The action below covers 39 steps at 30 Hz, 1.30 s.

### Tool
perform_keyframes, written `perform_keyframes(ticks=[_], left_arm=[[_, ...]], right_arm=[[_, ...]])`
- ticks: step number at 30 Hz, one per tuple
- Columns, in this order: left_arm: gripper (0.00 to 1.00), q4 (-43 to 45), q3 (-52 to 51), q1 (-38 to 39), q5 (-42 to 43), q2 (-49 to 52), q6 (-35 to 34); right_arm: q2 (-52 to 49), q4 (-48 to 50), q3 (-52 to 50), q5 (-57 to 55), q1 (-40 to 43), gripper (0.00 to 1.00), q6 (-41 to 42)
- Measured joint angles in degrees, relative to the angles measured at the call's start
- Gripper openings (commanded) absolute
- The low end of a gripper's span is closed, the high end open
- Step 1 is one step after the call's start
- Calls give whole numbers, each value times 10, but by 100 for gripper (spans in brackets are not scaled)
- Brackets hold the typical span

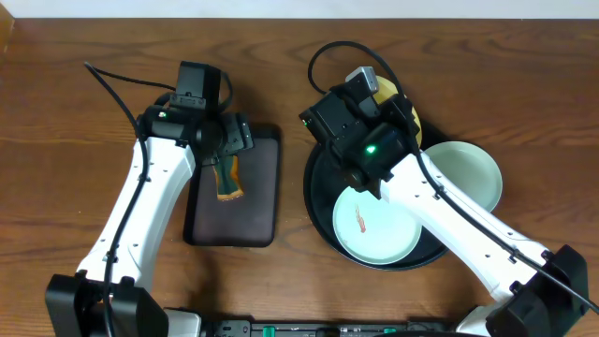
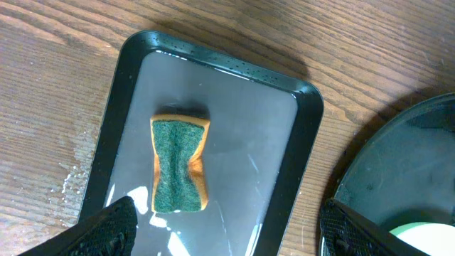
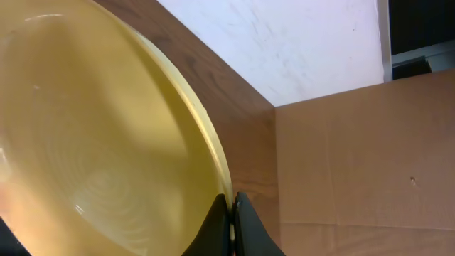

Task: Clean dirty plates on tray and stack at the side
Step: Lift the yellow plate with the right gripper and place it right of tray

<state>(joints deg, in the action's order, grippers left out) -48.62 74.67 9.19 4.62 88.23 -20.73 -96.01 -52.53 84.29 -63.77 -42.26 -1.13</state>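
Left gripper [image 2: 227, 211], fingers spread, hovers over the green-topped orange sponge [image 2: 179, 165], its long axis square to my closing line, while right gripper [image 3: 232, 215] pinches the rim of the pale yellow round plate [image 3: 99, 135].

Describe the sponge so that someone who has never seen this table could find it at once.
On the wooden table, find the small black rectangular tray beside the large round tray. The sponge lies on it alone: orange, with a green scouring face and a pinched waist.
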Motion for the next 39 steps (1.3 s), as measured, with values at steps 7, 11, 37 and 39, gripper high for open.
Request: perform_keyframes(ticks=[7,11,37,39], left_arm=[[83,0,0,0,0,0,0],[83,0,0,0,0,0,0],[83,0,0,0,0,0,0],[83,0,0,0,0,0,0]], right_arm=[[0,0,0,-2,0,1,0],[0,0,0,-2,1,1,11],[1,-21,0,674,485,1,156],[1,-20,0,733,558,1,164]])
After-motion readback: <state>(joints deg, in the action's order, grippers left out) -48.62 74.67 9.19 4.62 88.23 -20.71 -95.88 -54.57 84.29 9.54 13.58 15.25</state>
